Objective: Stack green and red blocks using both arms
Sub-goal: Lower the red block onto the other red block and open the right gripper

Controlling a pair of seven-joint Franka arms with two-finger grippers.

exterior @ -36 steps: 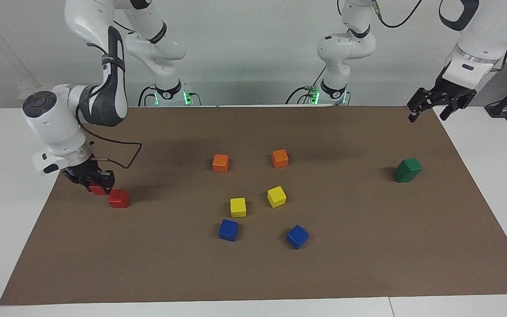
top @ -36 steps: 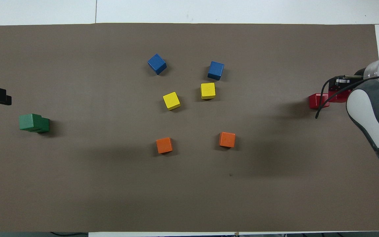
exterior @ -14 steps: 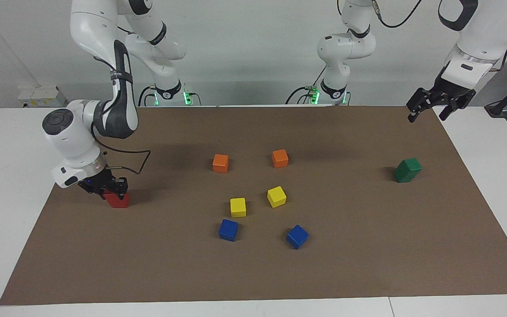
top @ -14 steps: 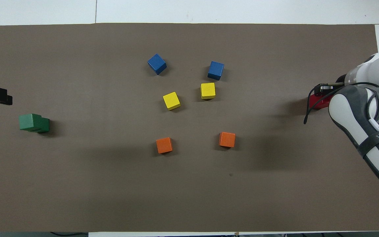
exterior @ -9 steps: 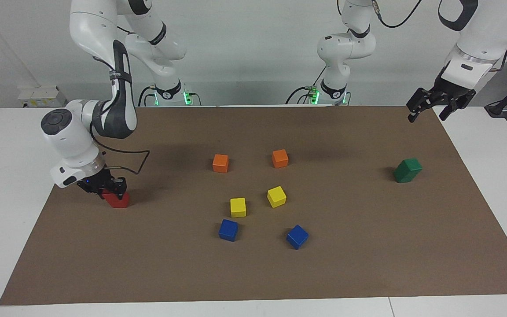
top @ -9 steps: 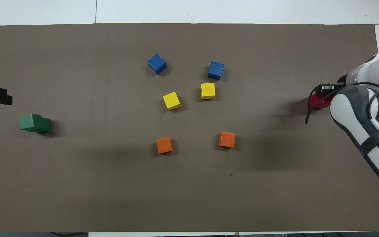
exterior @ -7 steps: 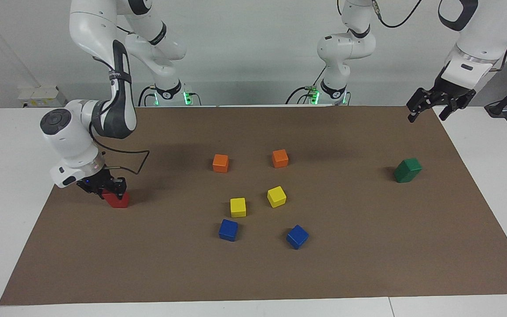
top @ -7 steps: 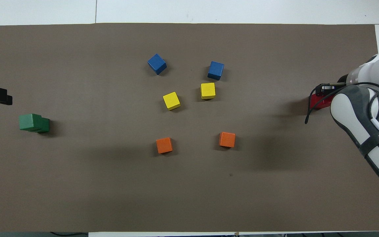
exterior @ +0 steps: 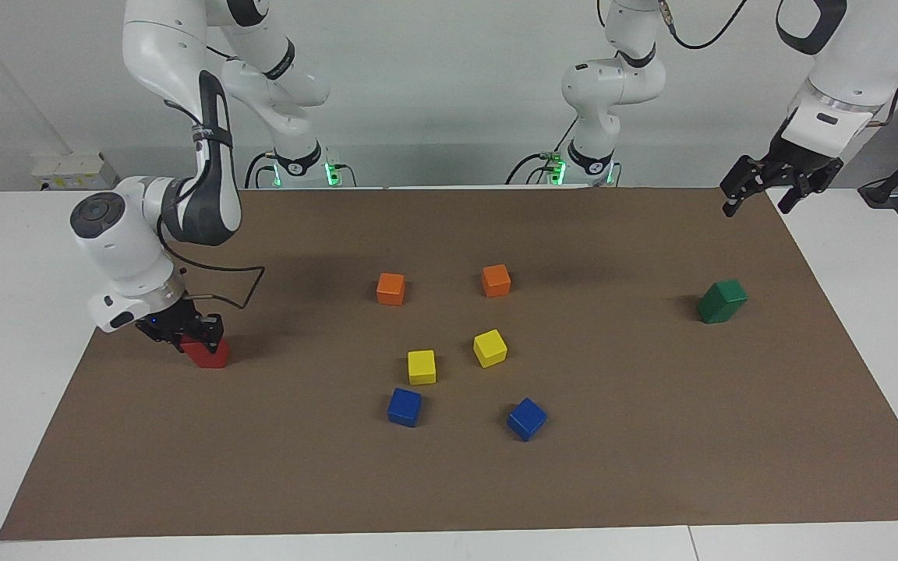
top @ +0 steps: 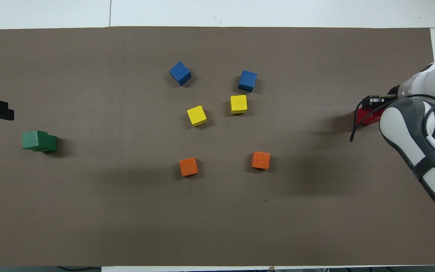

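From the facing view, your right gripper (exterior: 198,333) sits on the red stack (exterior: 207,354) at its end of the mat (exterior: 449,483); I cannot tell its finger spread. Lift crookedly and the top block may topple. The left gripper (exterior: 765,187) waits, fingers wide. Overhead, the green stack (top: 39,141) is visibly offset; a bump could spill it.

- The right arm (exterior: 149,234) bends down low over the mat's edge at its own end, wrist angled downward.
- The right gripper (exterior: 193,336) sits right at the red block (exterior: 207,354).
- The left arm waits raised, the left gripper (exterior: 761,187) with fingers spread.
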